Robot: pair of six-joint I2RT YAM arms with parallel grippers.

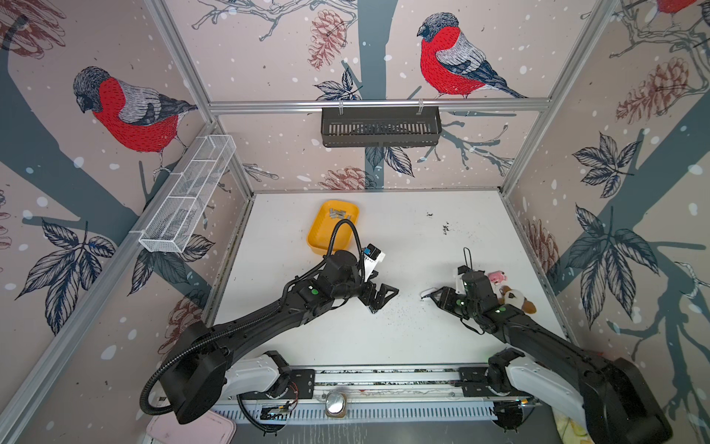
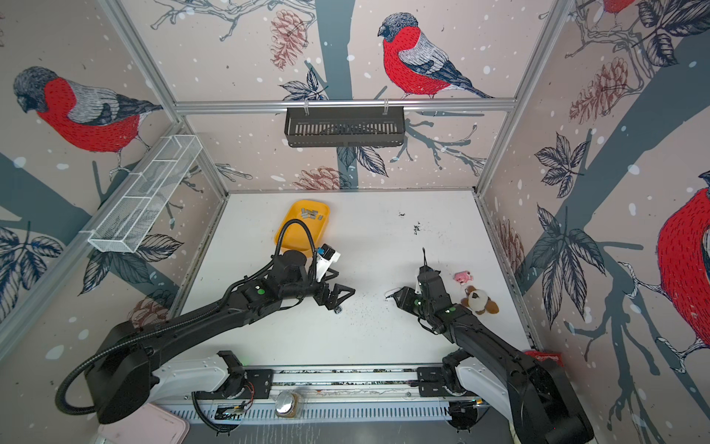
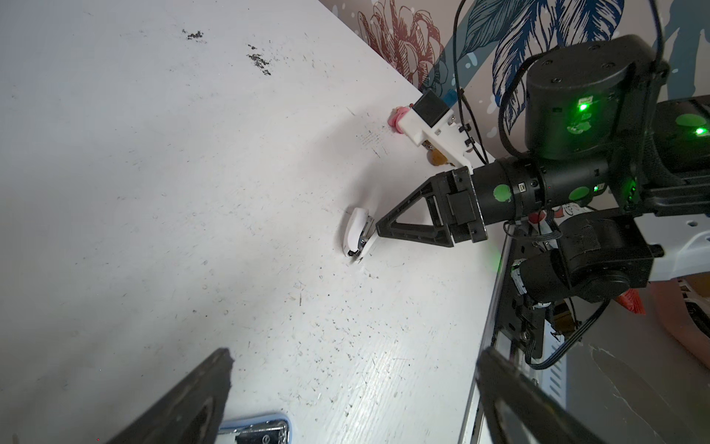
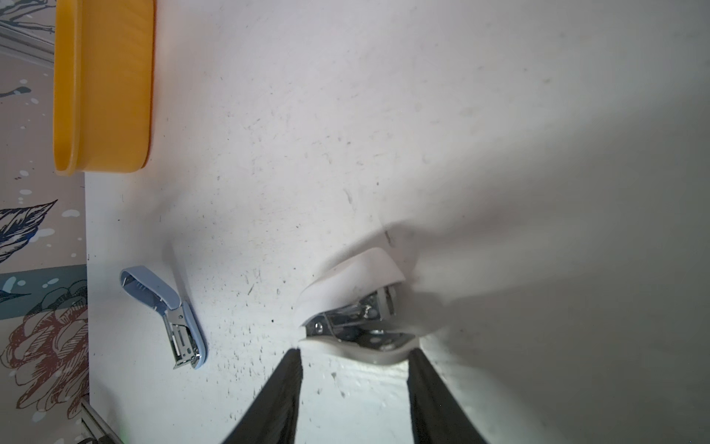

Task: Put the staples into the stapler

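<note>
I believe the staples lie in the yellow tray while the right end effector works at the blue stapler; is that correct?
Not quite: the right end effector is at the white stapler, as the right wrist view shows; the blue stapler lies apart from it. The staples do lie in the yellow tray.

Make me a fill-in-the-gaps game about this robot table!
The staples lie in the ____ tray.
The left gripper has jaws wide ____.
At the right gripper tips is the ____ stapler.
The other stapler, near the left gripper, is light ____.
Missing words: yellow, open, white, blue.
</note>
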